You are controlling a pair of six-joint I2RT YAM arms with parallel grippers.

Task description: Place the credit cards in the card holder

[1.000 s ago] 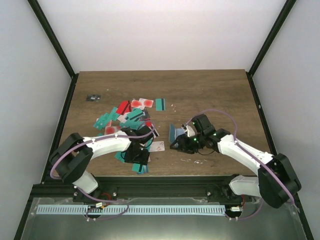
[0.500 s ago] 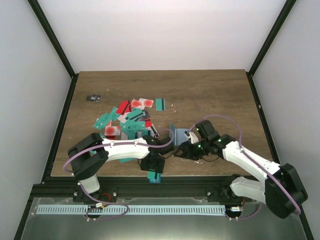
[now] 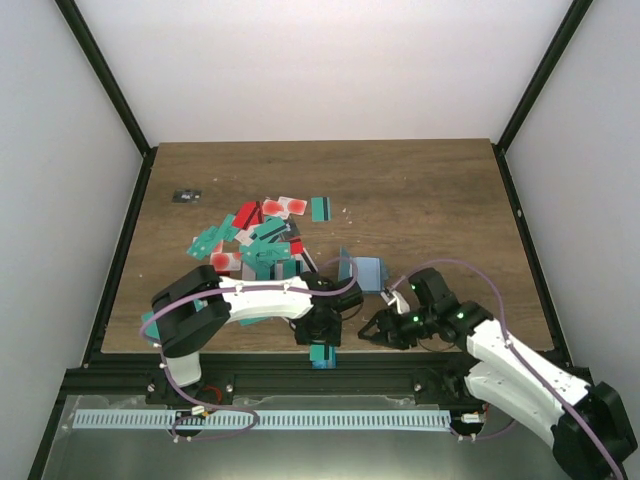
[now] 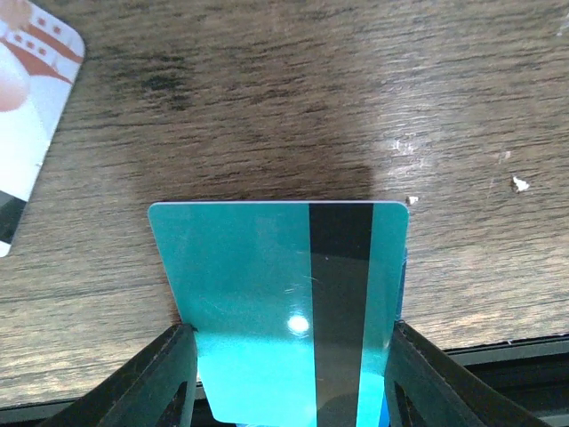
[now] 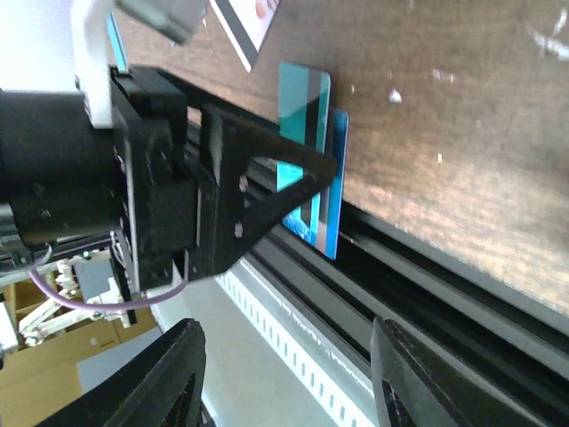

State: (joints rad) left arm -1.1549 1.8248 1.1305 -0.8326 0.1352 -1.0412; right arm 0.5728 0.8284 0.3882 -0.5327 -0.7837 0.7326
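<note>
Far left on the bench [image 3: 430, 200] lies the heap of loose credit cards [image 3: 255, 240], teal, red and white-pink, overlapping one another. My left claw [image 3: 321, 340] hangs just right of it at the near edge, gripping one teal card [image 4: 267, 302] with a black stripe. My fingers [image 4: 169, 378] press on its two long edges, and it is lifted clear of the wood. A bluer card edge peeks out behind it, and I cannot tell whether I hold that one too. A white-pink card [image 4: 27, 124] lies flat nearby. I judge the card light, thin, stiff and glossy, so it may bow or slip out under an edge squeeze. Keeping the hold low on the long edges leaves the short leading edge free to enter a pocket. Further right the card holder [image 3: 366, 272] stands open on the bench, touched by neither claw, and looks light enough to slide if pushed. My right claw [image 3: 383, 330] is rightmost, jaws apart and empty, near the front rail. A second ago my left claw was at the heap's near edge with the card. It has since swung right toward the middle. My right claw, then up against the holder, has drawn back toward me. The heap looks unchanged.
</note>
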